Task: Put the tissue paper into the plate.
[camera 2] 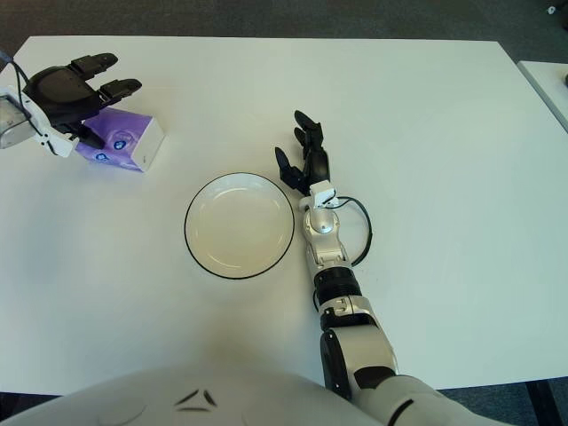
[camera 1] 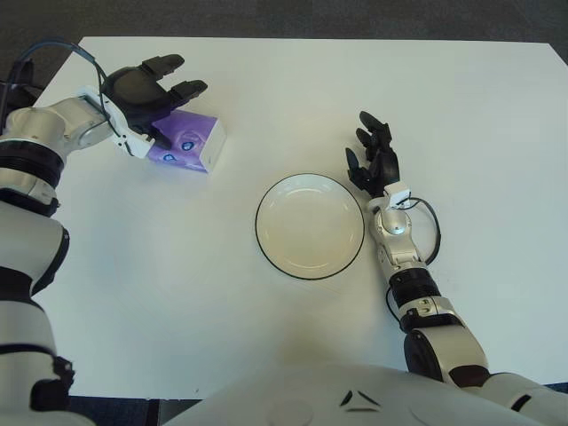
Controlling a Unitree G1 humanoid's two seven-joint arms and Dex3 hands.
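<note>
A purple tissue pack (camera 1: 188, 144) with a white end lies on the white table (camera 1: 266, 80) at the far left. My left hand (camera 1: 151, 93) hovers over its left part, black fingers spread above the pack and thumb low beside it, not closed on it. The white plate (camera 1: 310, 225) with a dark rim sits empty near the table's middle, well to the right of the pack. My right hand (camera 1: 374, 160) shows just right of the plate's upper rim, fingers extended and holding nothing.
A cable loops from the left wrist (camera 1: 53, 53) near the table's far left corner. Dark floor (camera 1: 266, 16) lies beyond the far edge. A second white surface (camera 2: 546, 84) shows at the right edge of the right eye view.
</note>
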